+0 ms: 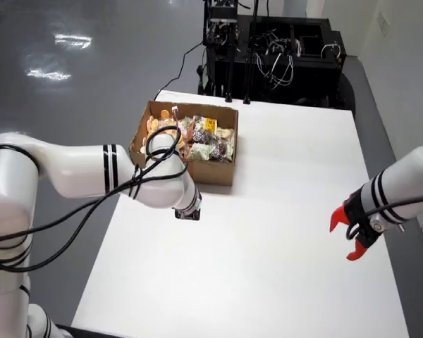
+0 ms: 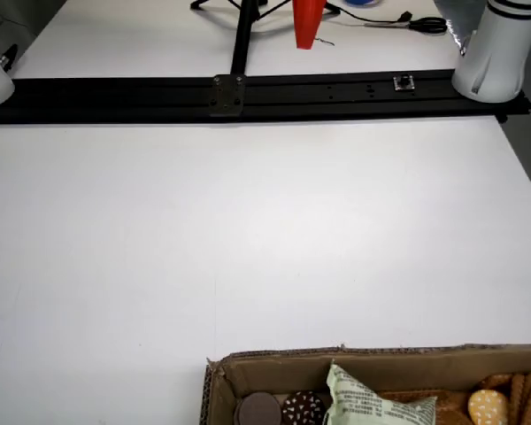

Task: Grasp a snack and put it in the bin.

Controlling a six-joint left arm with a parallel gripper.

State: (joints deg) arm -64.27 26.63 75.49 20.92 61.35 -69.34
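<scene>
A white robot arm [image 1: 92,172] reaches in from the left of the overhead view across a white surface [image 1: 268,232], its wrist low just in front of a cardboard box [image 1: 187,144] that sits in the upper middle of the frame. The box is packed with snacks [image 1: 208,141]: wrapped packets, round orange biscuits and dark chocolate pieces. The arm's fingers are hidden beneath its own wrist, so how far open they are, and whether they hold anything, cannot be told. At the right edge a second arm carries an orange gripper [image 1: 352,229] with its prongs spread, above the bare surface. In the low opposite view, the box's far wall [image 2: 372,363] shows at the bottom right.
</scene>
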